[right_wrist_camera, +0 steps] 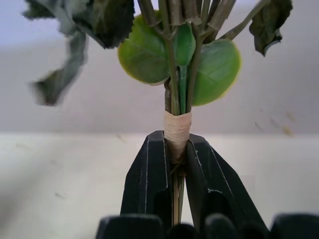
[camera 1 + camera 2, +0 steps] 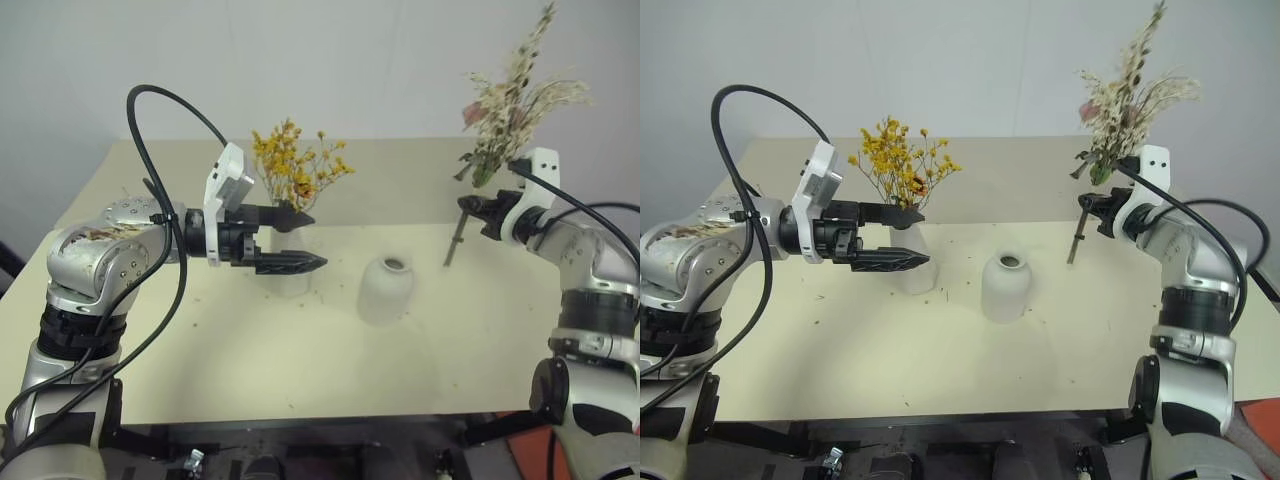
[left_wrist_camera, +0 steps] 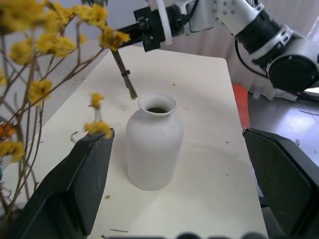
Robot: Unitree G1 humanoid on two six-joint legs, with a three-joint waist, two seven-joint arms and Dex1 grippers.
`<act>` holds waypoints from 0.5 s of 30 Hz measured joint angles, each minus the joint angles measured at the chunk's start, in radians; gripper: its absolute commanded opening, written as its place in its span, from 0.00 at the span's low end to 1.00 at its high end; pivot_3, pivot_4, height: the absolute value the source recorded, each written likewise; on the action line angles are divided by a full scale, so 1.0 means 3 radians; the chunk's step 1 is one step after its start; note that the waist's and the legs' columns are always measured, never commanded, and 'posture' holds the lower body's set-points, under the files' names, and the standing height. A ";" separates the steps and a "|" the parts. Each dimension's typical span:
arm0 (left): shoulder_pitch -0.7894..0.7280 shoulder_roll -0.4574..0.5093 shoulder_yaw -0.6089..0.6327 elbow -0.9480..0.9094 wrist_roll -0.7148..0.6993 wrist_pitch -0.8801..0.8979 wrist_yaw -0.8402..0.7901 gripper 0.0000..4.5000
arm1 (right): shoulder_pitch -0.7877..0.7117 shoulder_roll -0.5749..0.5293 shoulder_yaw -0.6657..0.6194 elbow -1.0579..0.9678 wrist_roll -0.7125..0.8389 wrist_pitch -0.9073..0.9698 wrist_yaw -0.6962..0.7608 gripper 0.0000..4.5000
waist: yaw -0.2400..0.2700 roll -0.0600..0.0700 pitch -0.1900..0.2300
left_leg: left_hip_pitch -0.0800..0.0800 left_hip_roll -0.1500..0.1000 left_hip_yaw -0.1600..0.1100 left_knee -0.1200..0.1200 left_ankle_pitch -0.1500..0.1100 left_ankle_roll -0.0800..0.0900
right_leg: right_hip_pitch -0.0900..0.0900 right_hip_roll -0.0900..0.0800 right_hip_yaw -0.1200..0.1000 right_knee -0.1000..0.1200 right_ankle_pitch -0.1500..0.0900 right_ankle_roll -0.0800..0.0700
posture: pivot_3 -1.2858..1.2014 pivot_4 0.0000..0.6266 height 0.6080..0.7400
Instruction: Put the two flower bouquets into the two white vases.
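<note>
Pink-rose bouquet (image 2: 1127, 95) is up in the air at the far right of the table (image 2: 840, 350), stems hanging down, blooms high. Right gripper (image 1: 177, 164) is clamped on the taped part of its stems, just under the round green leaves; stem ends poke out below the fingers, clear of the tabletop. The rounded vase (image 2: 1004, 285) sits empty mid-table, well apart from the bouquet and to its left. Yellow bouquet (image 2: 898, 165) is already standing in the tall vase (image 2: 914, 262) left of centre. Left gripper (image 2: 910, 238) hangs spread wide in front of that vase, holding nothing, one finger up near the yellow blooms and one lower across the vase body.

Risks, as I judge them:
- Narrow neck on the rounded vase. Stem ends look bundled close together but slightly off vertical, so they could catch the rim and push the vase over or slide it instead of going in.
- Grip is on the tape band only; top-heavy bouquet could swivel in the fingers when the arm swings left.
- Long sprigs reach high and wide; a sweep toward centre might brush the yellow flowers or the left arm.
- Left fingers sit very close to the tall vase; any drift could knock it or snag the thin stems and tip it.
- Loose dry bits are already on the table; more shedding likely if blooms get bumped.
</note>
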 measured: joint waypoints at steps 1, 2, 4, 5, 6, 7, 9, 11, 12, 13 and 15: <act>-0.0007 0.0000 0.0000 0.0007 0.0004 -0.0004 -0.0014 1.00 | 0.0029 0.0011 -0.0054 -0.0101 0.0084 -0.0043 0.0044 0.05 | -0.0003 0.0002 0.0001 | 0.0001 0.0000 0.0000 0.0000 0.0000 0.0000 | 0.0000 0.0001 0.0000 0.0001 0.0000 0.0000 | 0.52 0.24 1.00; -0.0012 -0.0001 -0.0001 0.0010 0.0006 -0.0011 -0.0042 1.00 | 0.0072 0.0019 -0.0122 -0.0262 0.0207 -0.0101 0.0103 0.05 | -0.0002 0.0003 0.0002 | 0.0003 0.0002 0.0000 0.0000 0.0000 0.0000 | 0.0001 0.0002 0.0000 0.0002 -0.0001 0.0001 | 0.52 0.24 1.00; -0.0012 -0.0001 -0.0002 0.0013 0.0010 -0.0038 -0.0088 1.00 | 0.0087 0.0029 -0.0191 -0.0500 0.0422 -0.0147 0.0215 0.05 | -0.0006 0.0005 0.0003 | 0.0003 0.0002 0.0000 0.0000 0.0000 0.0000 | 0.0002 0.0003 0.0000 0.0002 -0.0010 0.0016 | 0.52 0.24 1.00; -0.0012 -0.0001 -0.0002 0.0013 0.0016 -0.0065 -0.0108 1.00 | 0.0092 0.0029 -0.0207 -0.0610 0.0524 -0.0172 0.0274 0.05 | -0.0006 0.0005 0.0003 | 0.0003 0.0003 0.0000 0.0000 0.0000 0.0000 | 0.0002 0.0003 0.0000 0.0001 -0.0013 0.0022 | 0.52 0.24 1.00; -0.0012 -0.0001 -0.0002 0.0013 0.0034 -0.0078 -0.0124 1.00 | 0.0095 0.0028 -0.0209 -0.0702 0.0610 -0.0187 0.0323 0.05 | -0.0004 0.0005 0.0003 | 0.0004 0.0003 0.0000 0.0000 0.0000 0.0000 | 0.0004 0.0003 0.0000 0.0001 -0.0014 0.0023 | 0.52 0.24 1.00; -0.0012 -0.0001 -0.0002 0.0013 0.0051 -0.0081 -0.0136 1.00 | 0.0096 0.0027 -0.0208 -0.0774 0.0690 -0.0186 0.0364 0.05 | -0.0002 0.0005 0.0003 | 0.0005 0.0002 0.0000 0.0000 0.0000 0.0000 | 0.0005 0.0003 0.0000 0.0001 -0.0014 0.0023 | 0.52 0.24 1.00; -0.0012 0.0004 -0.0002 0.0013 0.0053 -0.0087 -0.0178 1.00 | 0.0096 0.0003 -0.0203 -0.0902 0.0900 -0.0139 0.0442 0.05 | 0.0005 0.0005 0.0003 | 0.0004 0.0002 0.0000 0.0000 0.0000 0.0000 | 0.0005 0.0002 0.0000 0.0000 -0.0014 0.0023 | 0.52 0.24 1.00; -0.0012 0.0016 -0.0001 0.0012 0.0053 -0.0091 -0.0214 1.00 | 0.0096 -0.0048 -0.0173 -0.1028 0.1064 -0.0061 0.0485 0.05 | 0.0009 0.0005 0.0003 | 0.0003 0.0002 0.0000 0.0000 0.0000 0.0000 | 0.0005 0.0001 0.0000 0.0000 -0.0014 0.0023 | 0.52 0.24 1.00; -0.0012 0.0018 -0.0001 0.0012 0.0053 -0.0093 -0.0228 1.00 | 0.0096 -0.0069 -0.0141 -0.1076 0.1114 -0.0041 0.0490 0.05 | 0.0009 0.0005 0.0003 | 0.0004 0.0002 0.0000 0.0000 0.0000 0.0000 | 0.0005 0.0001 0.0000 0.0000 -0.0014 0.0023 | 0.52 0.24 1.00; -0.0011 0.0018 -0.0001 0.0009 0.0053 -0.0094 -0.0237 1.00 | 0.0100 -0.0080 -0.0102 -0.1121 0.1159 -0.0027 0.0494 0.05 | 0.0007 0.0005 0.0003 | 0.0004 0.0002 0.0000 0.0000 0.0000 0.0000 | 0.0005 0.0001 0.0000 0.0000 -0.0014 0.0023 | 0.52 0.24 1.00; -0.0010 0.0019 -0.0001 -0.0009 0.0053 -0.0094 -0.0261 1.00 | 0.0157 -0.0089 -0.0015 -0.1208 0.1215 -0.0013 0.0528 0.05 | 0.0007 0.0005 0.0003 | 0.0004 0.0002 0.0000 0.0000 0.0000 0.0000 | 0.0005 0.0002 0.0000 0.0001 -0.0015 0.0023 | 0.52 0.24 1.00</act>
